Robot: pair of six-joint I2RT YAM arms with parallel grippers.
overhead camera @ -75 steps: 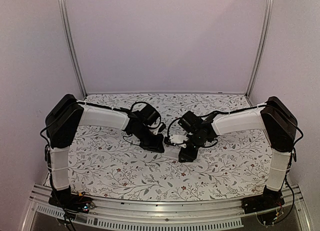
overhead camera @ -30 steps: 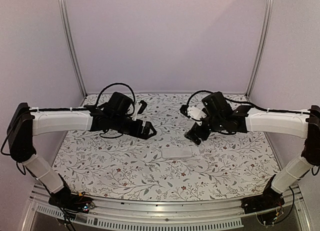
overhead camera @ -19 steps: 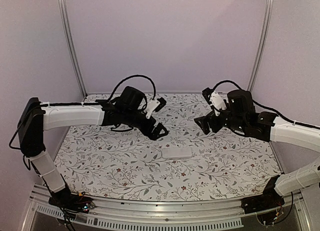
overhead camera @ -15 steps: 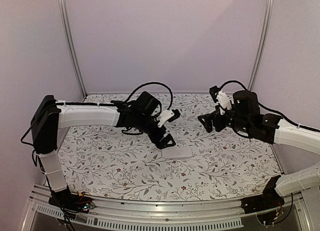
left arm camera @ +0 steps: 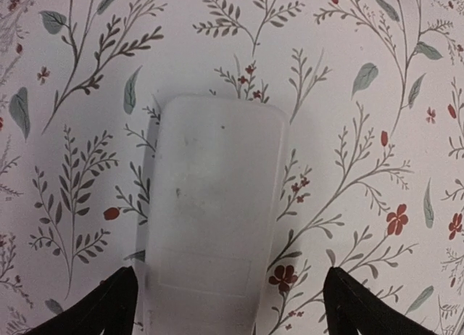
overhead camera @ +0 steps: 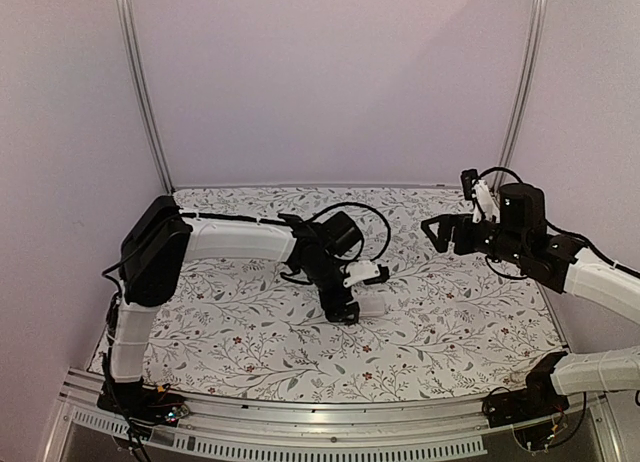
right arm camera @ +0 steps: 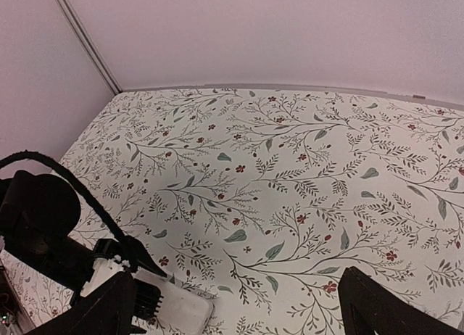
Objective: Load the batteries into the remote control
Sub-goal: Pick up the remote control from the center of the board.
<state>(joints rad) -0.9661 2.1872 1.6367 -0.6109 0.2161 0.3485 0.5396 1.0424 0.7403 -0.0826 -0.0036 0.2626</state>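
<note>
At mid-desk you will find the remote point(left arm camera: 214, 212) lying flat, white back up, on the flowered desk point(overhead camera: 240, 332). The left fingers point(left arm camera: 112, 313) are spread wider than the remote, one tip on each side of the end nearest the wrist camera. They grip nothing. You cannot tell from these views whether the tips touch the desk.

Caution: the remote is thin and sits flush on the desk. If the tips close too high, expect them to pass over its edges. If they close off-centre, one tip meets it first and may push it sideways or turn it. A faint seam crosses the back near the tips, probably the battery cover. Squeezing over it may keep it from opening.

Farther back and raised at the right side, the right fingers point(right arm camera: 377, 313) are also wide apart and empty, well clear of the remote.

Count: one remote, two arms, no batteries in view. Locate them before proceeding, since no frame shows whether they are already inside.
</note>
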